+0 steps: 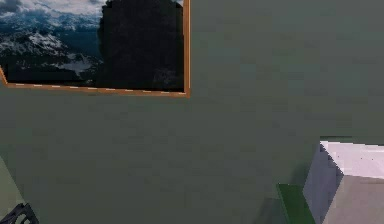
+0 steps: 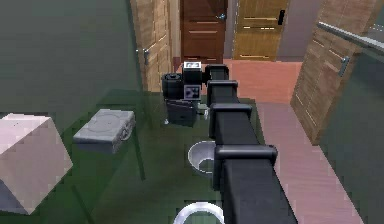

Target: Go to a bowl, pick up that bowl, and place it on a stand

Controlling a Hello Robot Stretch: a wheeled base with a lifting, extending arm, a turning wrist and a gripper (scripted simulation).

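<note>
White bowl (image 2: 203, 156) sat on the green table (image 2: 140, 172) at five o'clock from the gripper (image 2: 176, 97), just beside the arm (image 2: 236, 135); whether the gripper held anything could not be told.

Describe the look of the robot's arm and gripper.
The arm is a black square bar of stepped, box-like segments with paler top edges. Two small white squares with black marks sit at its far end. The gripper is a dark, blocky body.
</note>
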